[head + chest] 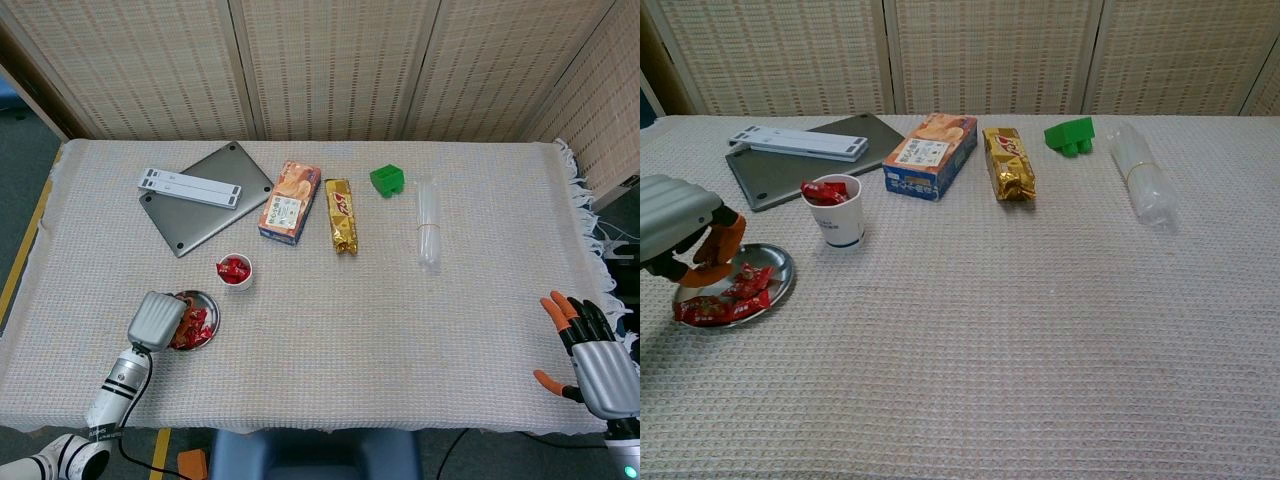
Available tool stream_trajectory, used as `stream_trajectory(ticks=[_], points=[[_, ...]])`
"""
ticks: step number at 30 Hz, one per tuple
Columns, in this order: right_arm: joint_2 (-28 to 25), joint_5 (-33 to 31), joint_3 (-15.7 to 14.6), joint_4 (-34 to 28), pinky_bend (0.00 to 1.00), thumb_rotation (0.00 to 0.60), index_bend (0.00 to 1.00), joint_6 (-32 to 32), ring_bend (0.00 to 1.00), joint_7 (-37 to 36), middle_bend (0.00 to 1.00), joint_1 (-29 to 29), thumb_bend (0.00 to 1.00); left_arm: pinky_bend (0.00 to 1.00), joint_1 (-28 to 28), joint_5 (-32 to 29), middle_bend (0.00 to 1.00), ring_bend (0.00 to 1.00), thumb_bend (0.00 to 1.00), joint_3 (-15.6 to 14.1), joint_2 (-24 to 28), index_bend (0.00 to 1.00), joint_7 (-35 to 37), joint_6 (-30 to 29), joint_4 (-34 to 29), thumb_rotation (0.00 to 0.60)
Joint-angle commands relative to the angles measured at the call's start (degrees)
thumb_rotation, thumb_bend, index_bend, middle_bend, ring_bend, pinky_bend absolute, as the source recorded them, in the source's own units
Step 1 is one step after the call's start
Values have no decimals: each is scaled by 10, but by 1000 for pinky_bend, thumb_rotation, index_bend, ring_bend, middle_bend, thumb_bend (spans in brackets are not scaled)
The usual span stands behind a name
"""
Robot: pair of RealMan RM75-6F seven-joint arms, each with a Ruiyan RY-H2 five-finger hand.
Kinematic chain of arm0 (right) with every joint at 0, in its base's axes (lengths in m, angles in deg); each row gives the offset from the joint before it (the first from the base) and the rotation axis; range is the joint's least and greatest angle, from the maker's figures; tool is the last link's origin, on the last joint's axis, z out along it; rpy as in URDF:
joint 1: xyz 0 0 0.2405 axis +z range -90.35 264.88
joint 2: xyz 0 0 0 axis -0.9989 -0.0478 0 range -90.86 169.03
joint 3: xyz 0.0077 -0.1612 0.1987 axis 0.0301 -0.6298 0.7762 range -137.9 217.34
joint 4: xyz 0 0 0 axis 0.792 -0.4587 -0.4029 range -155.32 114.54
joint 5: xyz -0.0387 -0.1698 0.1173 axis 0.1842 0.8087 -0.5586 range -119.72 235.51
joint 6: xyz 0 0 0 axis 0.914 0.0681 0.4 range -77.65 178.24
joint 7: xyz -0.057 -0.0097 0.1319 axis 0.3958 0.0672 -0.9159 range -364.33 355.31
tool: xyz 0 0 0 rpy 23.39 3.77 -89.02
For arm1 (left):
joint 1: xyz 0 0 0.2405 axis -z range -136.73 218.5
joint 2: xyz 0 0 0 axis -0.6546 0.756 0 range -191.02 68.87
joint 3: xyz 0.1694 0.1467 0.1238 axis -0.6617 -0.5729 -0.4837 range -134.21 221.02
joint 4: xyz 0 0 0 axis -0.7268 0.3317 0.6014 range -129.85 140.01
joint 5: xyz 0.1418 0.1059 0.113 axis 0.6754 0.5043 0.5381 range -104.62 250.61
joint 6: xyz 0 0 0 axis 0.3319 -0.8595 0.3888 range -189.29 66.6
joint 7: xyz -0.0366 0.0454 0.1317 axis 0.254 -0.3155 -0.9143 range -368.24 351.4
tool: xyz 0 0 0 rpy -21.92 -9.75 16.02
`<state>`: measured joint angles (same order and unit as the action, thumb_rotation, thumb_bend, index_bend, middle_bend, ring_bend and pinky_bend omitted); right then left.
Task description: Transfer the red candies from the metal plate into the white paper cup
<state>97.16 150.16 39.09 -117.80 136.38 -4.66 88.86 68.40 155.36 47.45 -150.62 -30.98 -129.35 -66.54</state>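
Tabletop [400, 330] is lying under a pale woven cloth with a fringe hanging off the right edge; beige woven screen panels [330, 60] are standing behind it, grey floor showing at the left.

Left hand [157, 320] is hovering low over the metal plate [780, 285] near the front-left edge, back of the hand facing up, fingers [722, 240] curling down toward the red candies [725, 295] on the plate. Cannot tell if it is pinching a candy or just touching the pile; fingertips are hidden in the head view and bunched in the chest view.

Several red candies are lying on the plate. Just behind and right of it the white paper cup [840, 222] is standing upright, with more red candies [825, 190] already sitting in it, poking above the rim.

Behind the cup a grey laptop [195, 215] is lying closed with a white bar-shaped stand [190, 186] on top. Going right: orange-and-blue snack box [290, 203], gold snack pack [341, 215], green block [386, 179], a clear plastic bundle [428, 225] tied with a band.

Right hand [595, 360] is sitting at the far right edge, off the front corner, fingers spread and pointing forward, grasping nothing, well apart from everything.
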Motion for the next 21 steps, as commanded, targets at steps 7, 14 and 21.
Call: stream_trajectory(ticks=[7,14,21], points=[[1,-3,1,0,0,600,0,-6,0,4,0,2,64,1000,54,-3,696,686,580,61,16,516,-33,4,-73,600],[1,-13,4,1,0,600,0,-7,0,4,0,2,64,1000,122,-44,689,686,580,114,-17,509,-67,53,-62,600],[-1,-22,6,2,0,600,0,-11,0,3,0,3,64,1000,167,-79,675,686,580,129,-80,494,-78,78,5,600]])
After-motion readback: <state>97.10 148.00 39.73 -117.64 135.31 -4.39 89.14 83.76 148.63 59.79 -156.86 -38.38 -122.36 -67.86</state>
